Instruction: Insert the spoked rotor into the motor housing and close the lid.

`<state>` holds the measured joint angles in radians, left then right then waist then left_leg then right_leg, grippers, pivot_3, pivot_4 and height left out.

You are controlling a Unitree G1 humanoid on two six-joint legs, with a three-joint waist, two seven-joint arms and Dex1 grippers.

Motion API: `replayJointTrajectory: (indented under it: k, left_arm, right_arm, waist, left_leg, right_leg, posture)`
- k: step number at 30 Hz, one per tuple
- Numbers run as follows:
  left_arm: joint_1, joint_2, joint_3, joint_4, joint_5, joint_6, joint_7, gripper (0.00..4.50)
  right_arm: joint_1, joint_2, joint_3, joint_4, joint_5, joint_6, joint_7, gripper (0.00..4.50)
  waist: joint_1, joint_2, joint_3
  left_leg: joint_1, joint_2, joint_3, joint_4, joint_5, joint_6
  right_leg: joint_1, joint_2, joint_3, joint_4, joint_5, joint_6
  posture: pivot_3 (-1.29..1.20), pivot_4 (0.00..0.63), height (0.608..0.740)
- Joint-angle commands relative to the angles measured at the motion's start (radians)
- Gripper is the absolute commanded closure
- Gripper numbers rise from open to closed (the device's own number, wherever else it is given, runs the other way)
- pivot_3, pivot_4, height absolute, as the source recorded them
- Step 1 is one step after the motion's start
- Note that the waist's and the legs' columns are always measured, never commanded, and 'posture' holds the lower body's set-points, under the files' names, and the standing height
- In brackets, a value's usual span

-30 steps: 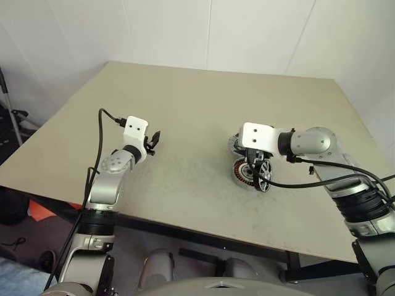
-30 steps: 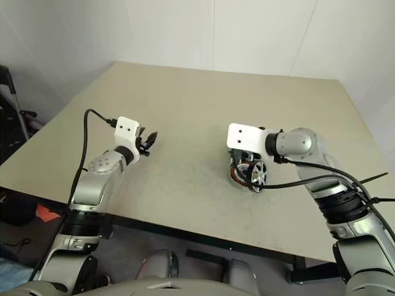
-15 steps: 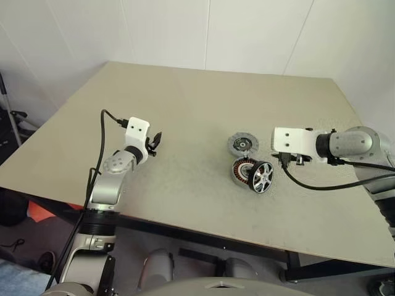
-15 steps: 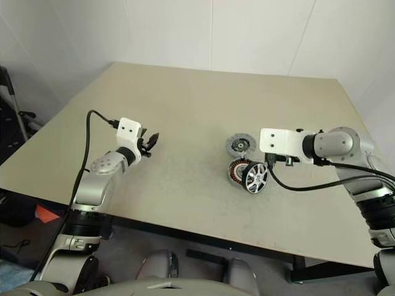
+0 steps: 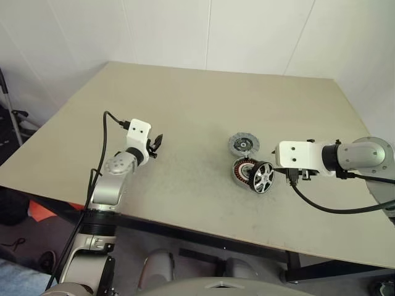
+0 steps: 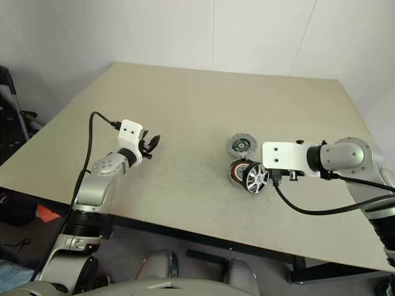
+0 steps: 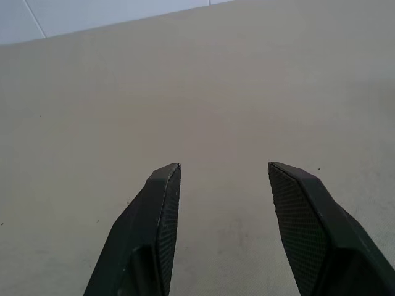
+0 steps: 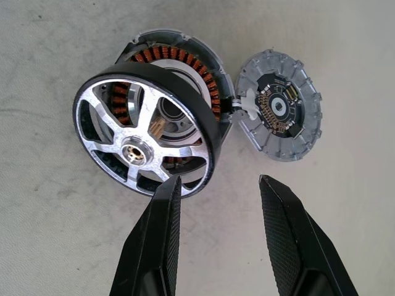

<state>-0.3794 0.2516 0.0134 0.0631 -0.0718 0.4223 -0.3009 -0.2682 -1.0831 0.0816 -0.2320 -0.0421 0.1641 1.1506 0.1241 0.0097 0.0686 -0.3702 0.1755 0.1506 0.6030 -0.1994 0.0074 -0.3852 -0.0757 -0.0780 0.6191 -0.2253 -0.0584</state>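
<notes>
Both claws stand spread and hold nothing: the right claw (image 8: 216,237) hangs just beside the rotor (image 8: 147,137), its fingers (image 8: 156,240) apart from it, while the left claw (image 7: 225,228) hovers over bare desk (image 5: 185,105) well away from the parts. From the head views the rotor (image 5: 262,177) reads as a black ring propped on edge against the housing (image 5: 244,171), with the lid (image 5: 244,145) lying flat just behind them. The right wrist view shows more: the rotor is tilted, its lower rim on the desk and its upper rim leaning over the housing's (image 8: 197,68) mouth, so it is not seated. Its silvery spokes and hub face out toward the claw, and its axis slants rather than standing upright. Copper windings ring the housing's inside. The lid (image 8: 281,111) lies with its inner face up, a dark round board at its centre, its rim touching the housing.
</notes>
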Motion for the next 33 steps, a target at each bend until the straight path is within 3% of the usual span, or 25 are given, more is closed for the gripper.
replayJointTrajectory:
  k: [1, 31, 33]
  left_arm:
    - [-0.016, 0.011, 0.007, -0.019, 0.0, -0.024, -0.001, 2.12]
    - [0.002, 0.022, 0.02, -0.035, -0.003, -0.019, 0.013, 2.12]
    - [0.003, 0.022, 0.02, -0.036, -0.003, -0.019, 0.014, 2.09]
  right_arm:
    - [-0.026, 0.01, -0.018, -0.042, 0.01, 0.012, -0.015, 2.24]
    - [-0.114, 0.147, 0.11, 0.033, -0.056, 0.013, -0.05, 2.24]
    - [-0.119, 0.15, 0.11, 0.038, -0.057, 0.015, -0.051, 2.67]
  waist:
    - [-0.002, 0.0, 0.0]
    - [-0.001, 0.0, 0.0]
    - [-0.001, 0.0, 0.0]
  left_leg:
    - [0.0, 0.0, 0.0, 0.0, 0.0, 0.0]
    - [0.0, 0.0, 0.0, 0.0, 0.0, -0.001]
    - [0.0, 0.0, 0.0, 0.0, 0.0, -0.001]
  right_leg:
    - [0.0, 0.0, 0.0, 0.0, 0.0, 0.0]
    - [0.0, 0.0, 0.0, 0.0, 0.002, -0.003]
    - [0.0, 0.0, 0.0, 0.0, 0.002, -0.003]
  posture:
    - [0.0, 0.0, 0.74]
    - [0.0, 0.0, 0.74]
    - [0.0, 0.0, 0.74]
